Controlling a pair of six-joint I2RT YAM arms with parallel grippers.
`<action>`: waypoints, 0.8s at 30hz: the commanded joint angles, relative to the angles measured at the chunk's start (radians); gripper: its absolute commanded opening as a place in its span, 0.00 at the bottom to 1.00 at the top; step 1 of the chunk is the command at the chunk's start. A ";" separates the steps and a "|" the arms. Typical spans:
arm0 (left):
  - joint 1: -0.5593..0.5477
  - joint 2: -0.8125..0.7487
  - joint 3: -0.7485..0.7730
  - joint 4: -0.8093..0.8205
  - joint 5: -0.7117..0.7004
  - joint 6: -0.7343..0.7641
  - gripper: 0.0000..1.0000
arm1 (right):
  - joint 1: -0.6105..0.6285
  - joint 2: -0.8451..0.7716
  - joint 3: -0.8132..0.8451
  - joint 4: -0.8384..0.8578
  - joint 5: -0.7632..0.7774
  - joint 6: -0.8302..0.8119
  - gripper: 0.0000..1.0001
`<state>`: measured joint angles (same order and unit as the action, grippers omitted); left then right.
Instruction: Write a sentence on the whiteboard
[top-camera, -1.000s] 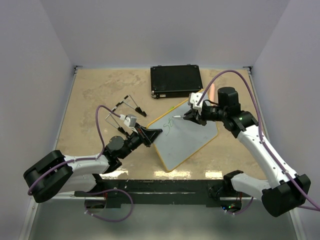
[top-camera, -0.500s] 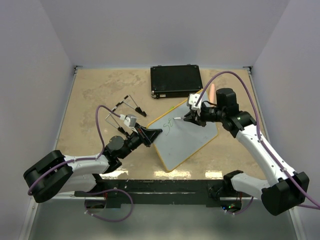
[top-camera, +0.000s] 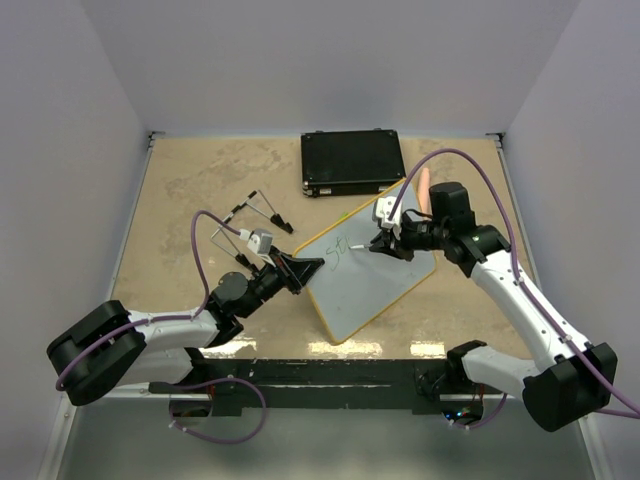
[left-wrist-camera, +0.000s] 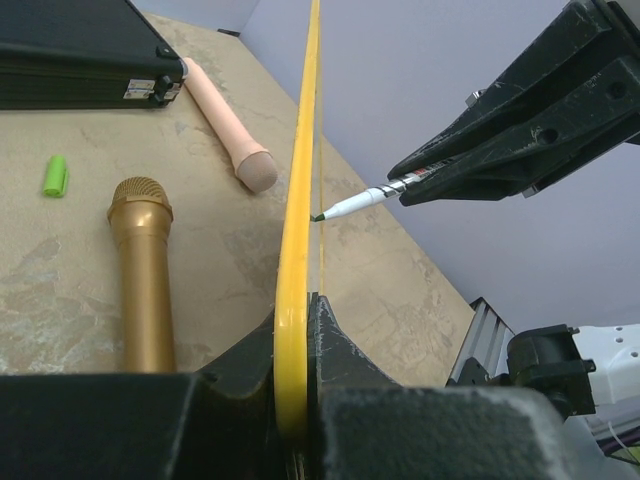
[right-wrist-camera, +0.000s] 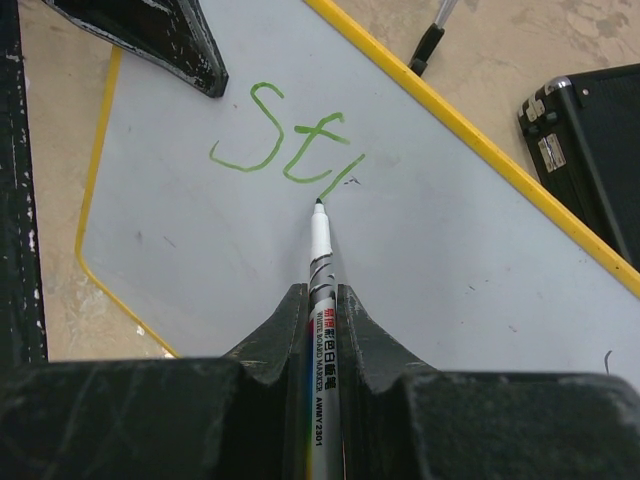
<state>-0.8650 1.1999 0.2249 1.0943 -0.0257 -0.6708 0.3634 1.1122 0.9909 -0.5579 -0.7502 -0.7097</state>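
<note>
Mid-writing, early in the sentence (right-wrist-camera: 290, 150): only green "St" plus one slanted stroke on the board so far. Most of it looks still to do.

Right gripper (right-wrist-camera: 320, 300) is clamped on the marker (right-wrist-camera: 318, 255), a slim white barrel with printed label and fine dark tip. The tip sits at the bottom of the last stroke, at or just off the surface; can't tell which.

Left gripper (left-wrist-camera: 295, 330) is closed on the near-left edge of the whiteboard (top-camera: 375, 275), pinching the yellow rim and bracing it.

The board is held up above mid-table, rotated diagonally, near of the black case (top-camera: 352, 162). Smooth glossy white panel, thin yellow rim, rounded corners.

Next: short, light strokes stepping right along the line, the left grip holding so the board stays steady above the mottled tabletop (top-camera: 190, 180).
</note>
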 joint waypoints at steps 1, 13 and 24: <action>-0.003 0.006 -0.018 -0.037 0.044 0.082 0.00 | -0.006 -0.003 0.002 0.000 0.011 -0.024 0.00; -0.003 0.015 -0.016 -0.028 0.049 0.080 0.00 | -0.006 0.020 0.041 0.062 -0.001 0.024 0.00; -0.002 0.017 -0.018 -0.027 0.050 0.080 0.00 | -0.007 0.028 0.060 0.118 0.005 0.070 0.00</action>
<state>-0.8639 1.2022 0.2222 1.0988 -0.0261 -0.6769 0.3634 1.1282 1.0019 -0.5320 -0.7589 -0.6636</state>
